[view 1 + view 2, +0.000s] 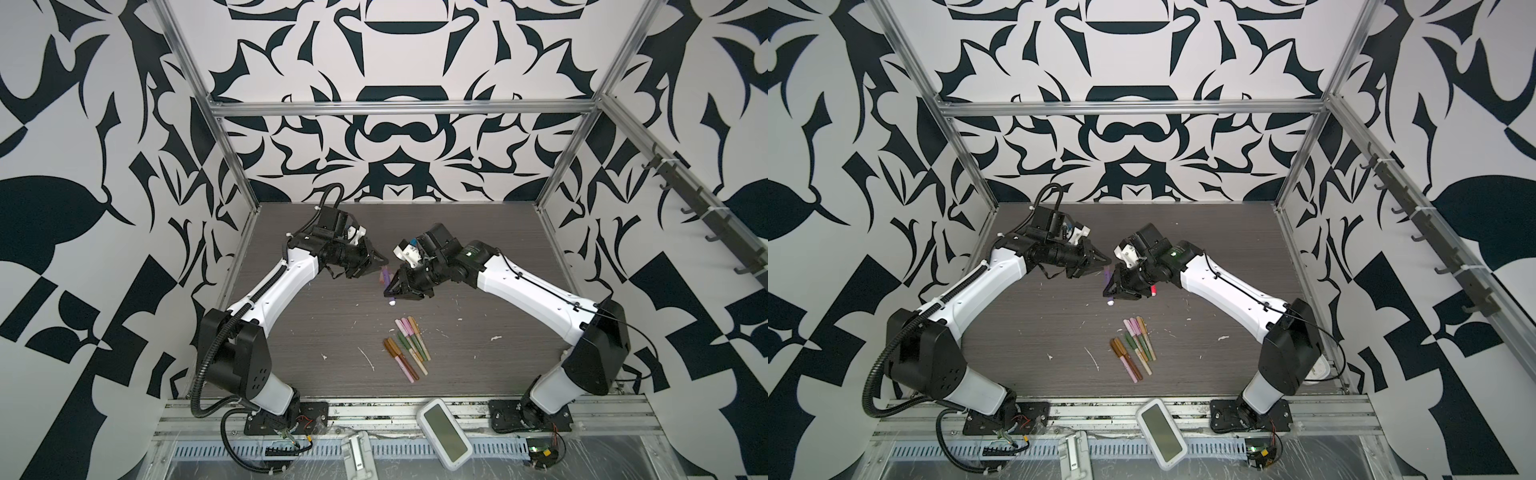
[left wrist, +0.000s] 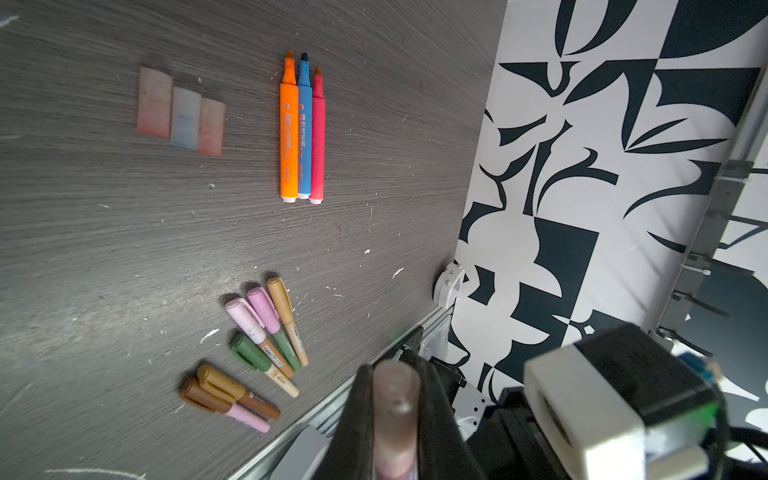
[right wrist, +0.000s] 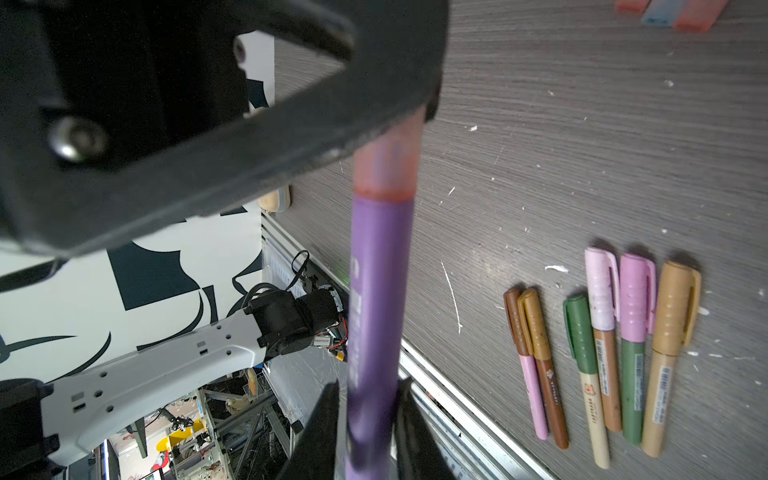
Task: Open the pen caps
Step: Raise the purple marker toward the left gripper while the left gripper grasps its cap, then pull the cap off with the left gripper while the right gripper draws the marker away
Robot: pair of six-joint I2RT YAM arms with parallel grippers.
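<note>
Right wrist view: gripping the purple pen (image 3: 376, 291) by its barrel in the narrow right gripper (image 3: 369, 386), pinching its seated translucent pink cap (image 3: 388, 162) in the left gripper (image 2: 395, 376), mid-air beyond the capped pens (image 3: 602, 332). Risking a slip and drop if pulled off-axis or held slackly.

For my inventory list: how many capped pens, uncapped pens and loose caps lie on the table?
Capped pens: 6
Uncapped pens: 3
Loose caps: 3
Total: 12
</note>
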